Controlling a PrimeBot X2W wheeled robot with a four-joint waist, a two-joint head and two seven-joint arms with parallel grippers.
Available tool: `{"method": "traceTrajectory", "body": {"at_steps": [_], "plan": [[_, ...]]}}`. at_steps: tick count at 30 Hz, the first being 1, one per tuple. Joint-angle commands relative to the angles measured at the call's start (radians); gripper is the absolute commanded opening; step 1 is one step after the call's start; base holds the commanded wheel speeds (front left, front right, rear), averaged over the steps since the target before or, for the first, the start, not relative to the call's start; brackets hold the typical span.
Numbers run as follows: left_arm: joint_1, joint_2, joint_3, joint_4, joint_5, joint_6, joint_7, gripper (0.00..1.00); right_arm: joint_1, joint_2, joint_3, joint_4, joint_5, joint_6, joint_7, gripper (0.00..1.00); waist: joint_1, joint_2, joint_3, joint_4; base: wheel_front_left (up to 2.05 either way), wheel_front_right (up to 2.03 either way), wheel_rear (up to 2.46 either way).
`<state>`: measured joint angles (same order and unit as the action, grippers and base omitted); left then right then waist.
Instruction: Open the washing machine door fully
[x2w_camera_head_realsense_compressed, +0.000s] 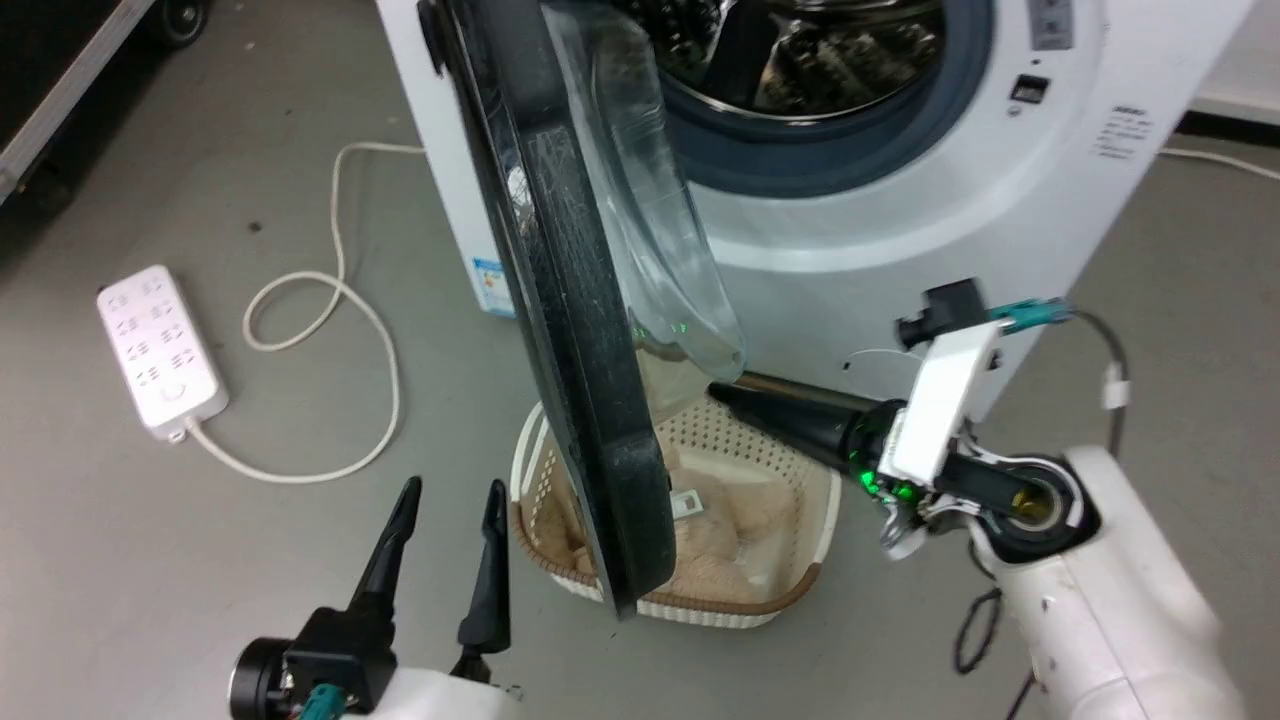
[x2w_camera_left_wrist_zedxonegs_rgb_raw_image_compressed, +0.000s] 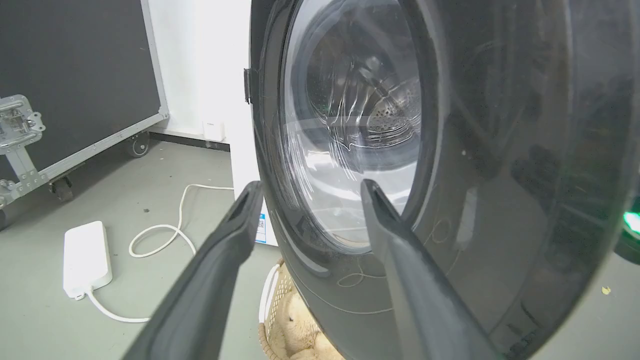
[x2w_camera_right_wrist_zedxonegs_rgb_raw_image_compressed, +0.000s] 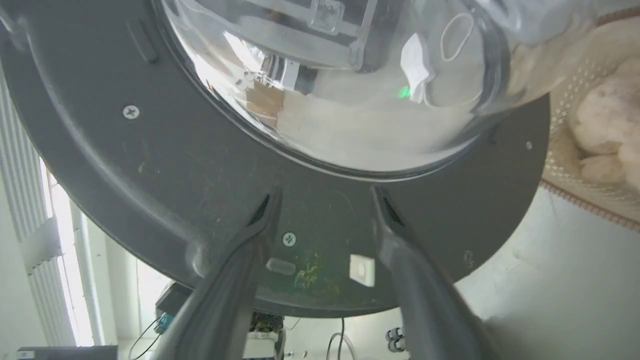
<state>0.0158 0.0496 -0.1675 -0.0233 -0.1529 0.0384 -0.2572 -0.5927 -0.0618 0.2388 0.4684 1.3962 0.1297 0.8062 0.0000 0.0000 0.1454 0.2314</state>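
1. The washing machine door (x2w_camera_head_realsense_compressed: 570, 330) stands edge-on, running from top centre to lower centre of the head view. It looks about fully open, with the drum (x2w_camera_head_realsense_compressed: 800, 50) bared at upper right.
2. The right gripper (x2w_camera_right_wrist_zedxonegs_rgb_raw_image_compressed: 325, 195) is on the door's inner side, fingers parted and holding nothing. Whether the tips touch the dark rim below the window, I can't tell.
3. The left gripper (x2w_camera_head_realsense_compressed: 453, 490), lower left, is spread wide and empty, just beside the outer face.
4. My read is that the swing is all but done. The next move calls for drawing the right gripper back from the door, to the right, staying above the basket (x2w_camera_head_realsense_compressed: 825, 520).
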Motion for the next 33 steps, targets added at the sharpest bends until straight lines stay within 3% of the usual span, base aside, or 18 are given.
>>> {"method": "traceTrajectory", "body": {"at_steps": [1, 9, 12, 16, 20, 24, 28, 33], "plan": [[0.018, 0.001, 0.011, 0.0, -0.002, -0.006, -0.005, 1.0, 0.024, -0.019, -0.007, -0.023, -0.04, 0.001, -0.033, 1.0, 0.0, 0.0, -0.02, -0.021, 0.0, 0.0, 0.0], [0.056, 0.006, 0.061, 0.023, -0.012, -0.04, -0.005, 1.0, 0.115, -0.145, -0.054, -0.233, -0.421, 0.001, -0.433, 1.0, 0.0, 0.0, -0.107, -0.118, 0.0, 0.0, 0.0], [0.072, 0.009, 0.086, 0.027, -0.014, -0.053, -0.005, 1.0, 0.172, -0.225, -0.032, -0.31, -0.636, 0.001, -0.609, 1.0, 0.0, 0.0, -0.136, -0.162, 0.0, 0.0, 0.0], [0.089, 0.018, 0.123, 0.03, -0.026, -0.078, -0.005, 1.0, 0.27, -0.274, -0.057, -0.368, -0.885, 0.001, -0.785, 1.0, 0.0, 0.0, -0.157, -0.205, 0.0, 0.0, 0.0], [0.103, 0.017, 0.156, 0.011, -0.035, -0.085, -0.005, 1.0, 0.389, -0.224, -0.145, -0.427, -1.071, 0.001, -0.901, 1.0, 0.0, 0.0, -0.164, -0.234, 0.0, 0.0, 0.0], [0.115, 0.016, 0.171, 0.0, -0.034, -0.093, -0.005, 1.0, 0.515, -0.132, -0.214, -0.496, -1.204, 0.001, -0.975, 1.0, 0.0, 0.0, -0.163, -0.249, 0.0, 0.0, 0.0], [0.116, 0.013, 0.179, -0.003, -0.032, -0.096, -0.005, 1.0, 0.621, -0.052, -0.239, -0.523, -1.297, 0.001, -1.006, 1.0, 0.0, 0.0, -0.158, -0.256, 0.0, 0.0, 0.0], [0.108, 0.008, 0.172, 0.002, -0.033, -0.094, -0.005, 1.0, 0.684, -0.011, -0.229, -0.509, -1.368, 0.001, -1.031, 1.0, 0.0, 0.0, -0.155, -0.253, 0.0, 0.0, 0.0]]}}
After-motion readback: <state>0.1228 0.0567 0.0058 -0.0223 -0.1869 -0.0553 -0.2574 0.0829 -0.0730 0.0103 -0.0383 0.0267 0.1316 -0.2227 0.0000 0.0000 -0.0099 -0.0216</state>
